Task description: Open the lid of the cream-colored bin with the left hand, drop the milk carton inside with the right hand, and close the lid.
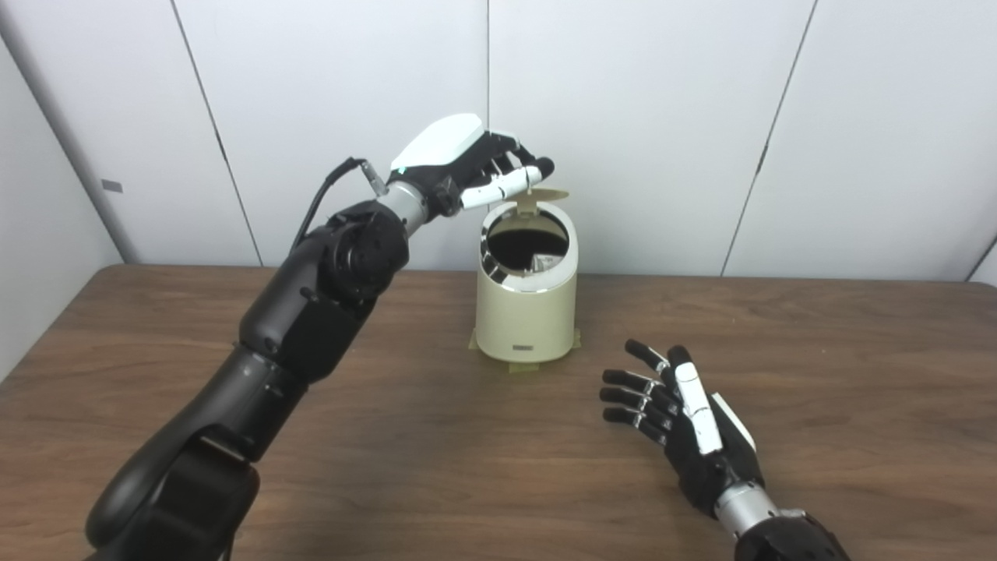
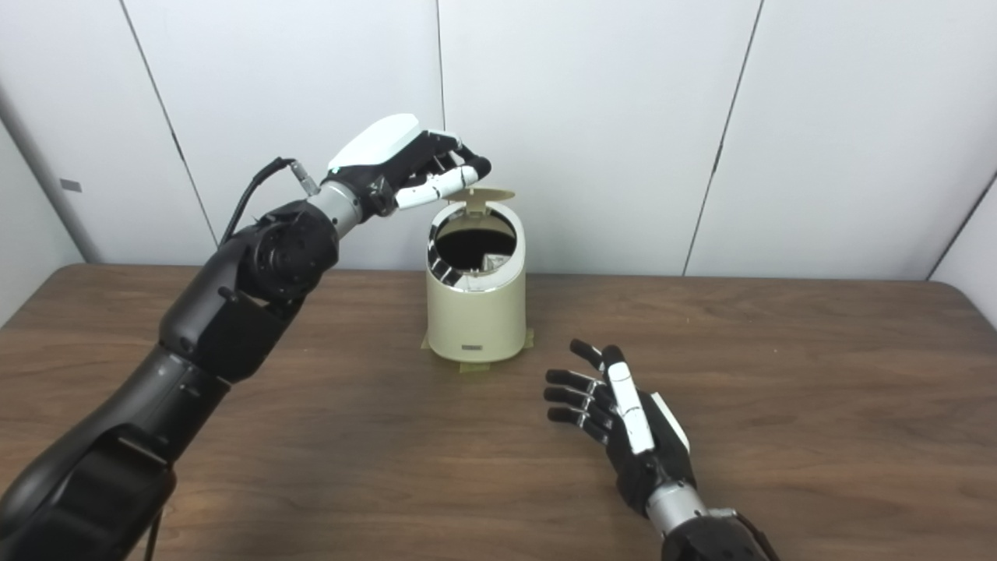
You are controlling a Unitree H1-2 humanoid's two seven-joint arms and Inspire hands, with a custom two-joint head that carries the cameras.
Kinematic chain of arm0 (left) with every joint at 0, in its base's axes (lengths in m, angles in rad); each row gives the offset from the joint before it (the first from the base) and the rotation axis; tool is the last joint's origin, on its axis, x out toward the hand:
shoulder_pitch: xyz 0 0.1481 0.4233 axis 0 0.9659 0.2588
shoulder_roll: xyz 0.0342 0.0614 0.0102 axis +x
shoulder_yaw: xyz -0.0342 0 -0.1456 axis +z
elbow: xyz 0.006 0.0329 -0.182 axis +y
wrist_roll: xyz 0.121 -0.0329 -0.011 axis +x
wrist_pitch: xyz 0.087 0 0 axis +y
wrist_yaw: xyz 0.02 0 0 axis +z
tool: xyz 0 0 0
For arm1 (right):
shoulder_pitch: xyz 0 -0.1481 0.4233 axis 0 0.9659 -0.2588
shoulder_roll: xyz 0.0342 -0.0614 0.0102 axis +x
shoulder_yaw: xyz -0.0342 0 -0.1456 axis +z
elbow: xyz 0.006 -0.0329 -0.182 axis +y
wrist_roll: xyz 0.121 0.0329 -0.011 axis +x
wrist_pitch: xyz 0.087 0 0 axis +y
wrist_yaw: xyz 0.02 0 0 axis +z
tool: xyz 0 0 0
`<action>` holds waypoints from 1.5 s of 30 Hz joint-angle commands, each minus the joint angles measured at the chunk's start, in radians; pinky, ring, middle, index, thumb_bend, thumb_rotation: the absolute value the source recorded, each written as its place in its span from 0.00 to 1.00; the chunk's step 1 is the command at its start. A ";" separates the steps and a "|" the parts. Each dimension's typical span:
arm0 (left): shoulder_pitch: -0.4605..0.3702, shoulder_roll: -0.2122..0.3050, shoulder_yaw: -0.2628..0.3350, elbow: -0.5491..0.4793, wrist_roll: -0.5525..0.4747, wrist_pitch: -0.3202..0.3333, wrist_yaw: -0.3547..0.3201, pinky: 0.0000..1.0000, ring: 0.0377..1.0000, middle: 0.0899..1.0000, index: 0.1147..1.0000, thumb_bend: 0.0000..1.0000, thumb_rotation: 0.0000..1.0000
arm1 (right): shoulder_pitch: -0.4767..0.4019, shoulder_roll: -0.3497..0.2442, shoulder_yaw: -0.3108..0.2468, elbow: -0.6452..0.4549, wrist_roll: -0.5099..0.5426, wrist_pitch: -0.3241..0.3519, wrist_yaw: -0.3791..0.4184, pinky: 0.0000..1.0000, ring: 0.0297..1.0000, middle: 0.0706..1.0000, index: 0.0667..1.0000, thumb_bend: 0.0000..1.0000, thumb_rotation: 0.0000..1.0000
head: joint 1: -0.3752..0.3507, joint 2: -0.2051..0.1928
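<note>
The cream-colored cylindrical bin (image 1: 526, 308) stands on the brown wooden table (image 1: 818, 374), near its far edge and roughly central, fixed at its base by small tabs of tape, presumably so it does not slide when the lid is worked. Its flat cream lid (image 1: 543, 196) is tipped up at the back of the rim, leaving the dark mouth open toward the cameras. The left hand (image 1: 475, 167) is raised above and just behind the opening, its fingers (image 1: 506, 184) curled and at the lid's edge, apparently keeping it up; whether they pinch the lid or merely prop it I cannot tell. Inside the mouth a pale printed corner shows, likely the milk carton (image 1: 544, 262) already lying in the bin, though too little is visible to be sure. The right hand (image 1: 685, 425) hangs low over the table in front and to the right of the bin, well apart from it, fingers spread and holding nothing, which fits a drop already made. By this reading 2 steps are done and 1 remains: lowering the lid. The risk is the lid snapping down or the fingers catching the rim.
</note>
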 commanded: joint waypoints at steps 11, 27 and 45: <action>-0.001 0.029 -0.004 -0.049 0.070 -0.057 -0.026 0.61 0.59 0.56 0.63 0.42 1.00 | -0.051 0.022 0.004 -0.018 -0.023 -0.015 -0.012 0.64 0.69 0.65 0.84 0.50 0.89 | 0.001 -0.014; 0.036 0.062 -0.130 -0.062 0.228 -0.095 -0.150 0.84 0.72 0.68 0.71 0.48 1.00 | -0.054 0.041 0.020 -0.034 -0.077 -0.033 -0.028 0.64 0.70 0.65 0.87 0.49 0.88 | -0.030 -0.039; 0.087 0.094 -0.233 -0.206 0.409 -0.205 -0.196 0.87 0.73 0.68 0.68 0.49 1.00 | -0.053 0.042 0.029 -0.035 -0.104 -0.048 -0.022 0.59 0.68 0.64 0.85 0.50 0.83 | -0.043 -0.035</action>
